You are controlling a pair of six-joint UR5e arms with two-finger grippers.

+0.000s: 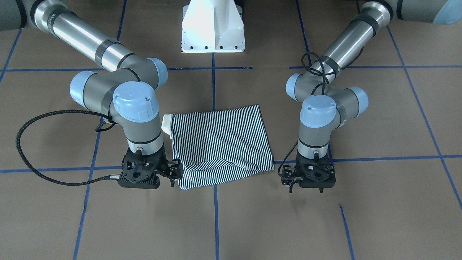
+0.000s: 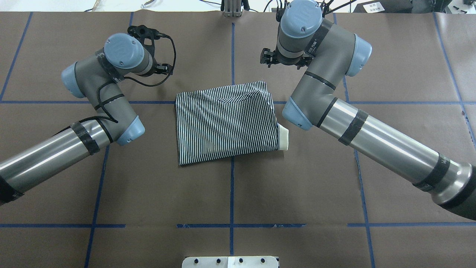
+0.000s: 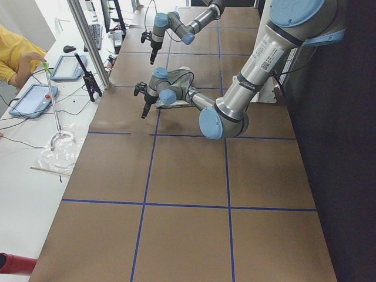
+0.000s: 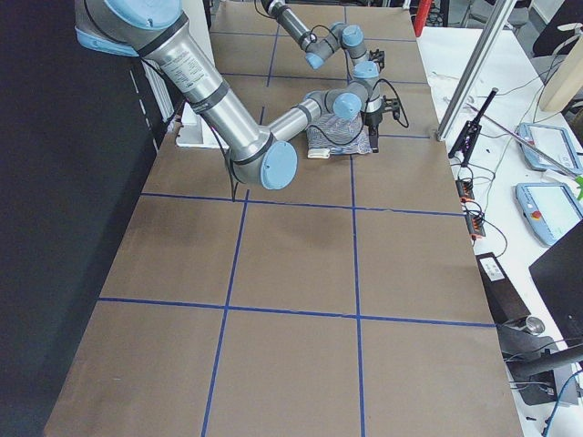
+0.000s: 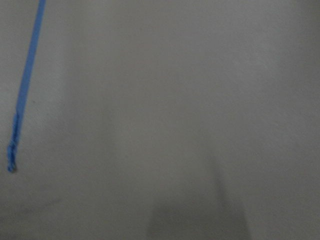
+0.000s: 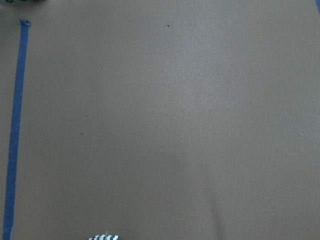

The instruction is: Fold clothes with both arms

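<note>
The striped shirt (image 1: 220, 144) lies folded into a rough rectangle at the table's middle (image 2: 223, 123), and its cream collar (image 2: 283, 137) pokes out on the robot's right side. My right gripper (image 1: 175, 173) hangs fingers-down beside the shirt's far corner (image 2: 267, 59), its fingers apart and holding nothing. A sliver of stripes (image 6: 105, 237) shows at the bottom of the right wrist view. My left gripper (image 1: 288, 178) hovers a little off the shirt's other far corner (image 2: 163, 69), also open and empty. The left wrist view shows only brown paper and a strip of blue tape.
Brown paper with a grid of blue tape lines (image 2: 232, 178) covers the table. The white pedestal (image 1: 213, 29) stands at the robot's side. Beyond the far edge are a metal post (image 3: 88, 41), tablets (image 3: 32, 100) and a person's yellow sleeve (image 3: 14, 56).
</note>
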